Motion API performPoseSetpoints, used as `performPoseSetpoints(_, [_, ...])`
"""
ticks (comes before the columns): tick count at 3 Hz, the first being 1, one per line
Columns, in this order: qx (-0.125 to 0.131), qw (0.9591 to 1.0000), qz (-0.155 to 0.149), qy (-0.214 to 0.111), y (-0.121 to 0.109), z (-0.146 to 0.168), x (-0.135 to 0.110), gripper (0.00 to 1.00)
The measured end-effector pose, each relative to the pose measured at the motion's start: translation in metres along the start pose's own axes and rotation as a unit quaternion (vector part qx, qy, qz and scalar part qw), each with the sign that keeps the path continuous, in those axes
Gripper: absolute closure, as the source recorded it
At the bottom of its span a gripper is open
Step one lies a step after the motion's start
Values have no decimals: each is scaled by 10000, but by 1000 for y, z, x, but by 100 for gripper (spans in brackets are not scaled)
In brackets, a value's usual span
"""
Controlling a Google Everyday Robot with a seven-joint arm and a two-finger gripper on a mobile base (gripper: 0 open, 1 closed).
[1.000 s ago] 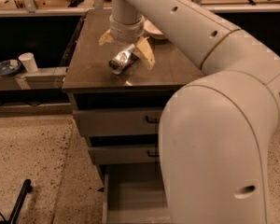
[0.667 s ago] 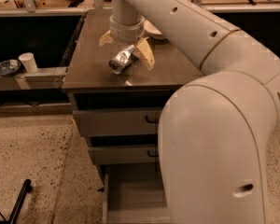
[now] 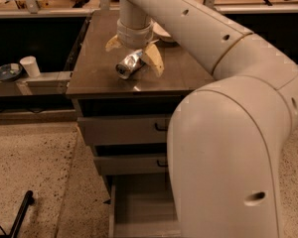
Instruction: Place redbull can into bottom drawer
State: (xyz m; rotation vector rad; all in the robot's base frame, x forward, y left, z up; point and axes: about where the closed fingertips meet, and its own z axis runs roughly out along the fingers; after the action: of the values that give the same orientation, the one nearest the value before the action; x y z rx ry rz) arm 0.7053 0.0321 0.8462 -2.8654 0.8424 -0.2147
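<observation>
Camera view: one gripper (image 3: pixel 134 58) over the cabinet top (image 3: pixel 94 69), its two fingers (image 3: pixel 154 61) spread, unclenched, straddling one redbull can (image 3: pixel 129 64) lying sideways. Three drawers: two upper drawers (image 3: pixel 120 131) closed, one bottom drawer (image 3: pixel 139 208) pulled out. One paper cup (image 3: pixel 30 66) at far left.

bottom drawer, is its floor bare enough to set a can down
Yes: the bottom drawer floor shows bare between its left wall and the arm. Crowded spot: cabinet top around the redbull can, under the end effector.

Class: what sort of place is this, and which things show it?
Probably an office kitchenette: drawer cabinet, paper cup, speckled floor. The gripper sits over the redbull can on the countertop.
</observation>
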Motion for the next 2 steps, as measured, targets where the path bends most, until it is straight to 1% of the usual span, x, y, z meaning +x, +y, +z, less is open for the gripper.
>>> performPoseSetpoints(2, [-48,9997,54,-224,1,16,-2,49])
